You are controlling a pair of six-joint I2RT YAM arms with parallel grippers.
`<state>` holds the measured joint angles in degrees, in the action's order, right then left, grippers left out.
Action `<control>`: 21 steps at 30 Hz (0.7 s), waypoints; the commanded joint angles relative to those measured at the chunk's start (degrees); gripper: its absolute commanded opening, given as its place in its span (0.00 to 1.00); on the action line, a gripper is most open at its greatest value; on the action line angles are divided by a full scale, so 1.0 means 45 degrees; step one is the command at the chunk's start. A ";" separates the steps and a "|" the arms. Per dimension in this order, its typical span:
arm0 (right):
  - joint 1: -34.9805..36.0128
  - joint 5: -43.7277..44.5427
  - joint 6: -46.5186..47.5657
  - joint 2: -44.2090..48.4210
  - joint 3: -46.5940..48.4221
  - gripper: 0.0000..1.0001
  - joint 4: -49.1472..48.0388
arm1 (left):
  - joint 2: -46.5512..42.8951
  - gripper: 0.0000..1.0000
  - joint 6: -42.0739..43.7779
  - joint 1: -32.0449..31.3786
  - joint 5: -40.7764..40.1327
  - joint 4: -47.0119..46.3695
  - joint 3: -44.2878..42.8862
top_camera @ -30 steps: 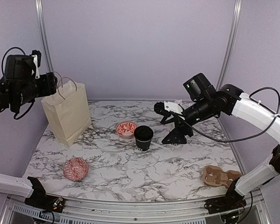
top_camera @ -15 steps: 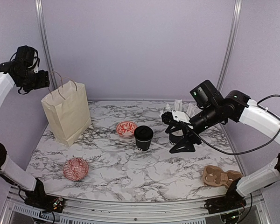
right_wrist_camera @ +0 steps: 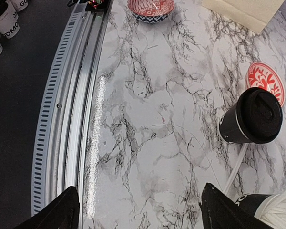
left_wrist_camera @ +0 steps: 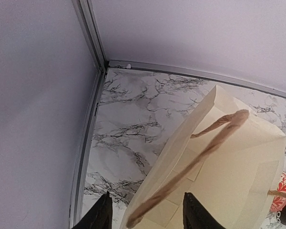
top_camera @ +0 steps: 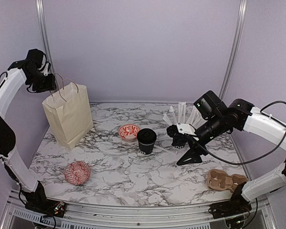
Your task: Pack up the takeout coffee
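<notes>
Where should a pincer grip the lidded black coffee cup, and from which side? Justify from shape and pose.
Probably grip the coffee cup across its round wall, just below the lid, coming in level from the right in the top view. It stands upright and capped, so no rim shows, and the red-and-white bowl crowds its left.

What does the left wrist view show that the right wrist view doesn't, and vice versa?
Left wrist only: the open mouth of the paper bag, with one handle passing between the fingers of the left gripper. Right wrist only: the lidded coffee cup seen whole, the straw cup, a patterned bowl by the front rail. Both: the bag, marble table and red bowl.
</notes>
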<state>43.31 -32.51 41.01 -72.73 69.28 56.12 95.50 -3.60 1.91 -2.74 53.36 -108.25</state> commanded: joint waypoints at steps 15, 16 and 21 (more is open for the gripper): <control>-0.0038 0.0664 -0.0273 0.0319 0.0031 0.83 0.0068 | 0.0810 0.04 0.0670 -0.0027 0.0915 0.0173 -0.0615; -0.0052 0.0775 -0.0285 0.0332 0.0025 0.83 0.0054 | 0.0738 0.02 0.0658 -0.0033 0.0975 0.0173 -0.0726; -0.0242 0.0759 -0.0430 0.0208 0.0289 0.81 0.0115 | 0.0193 0.00 0.0625 -0.0305 0.1322 0.0173 -0.1312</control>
<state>43.24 -29.47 40.25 -72.71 69.17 56.18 99.96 -0.99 1.65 1.56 53.84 -110.93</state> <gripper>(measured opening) 0.817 0.013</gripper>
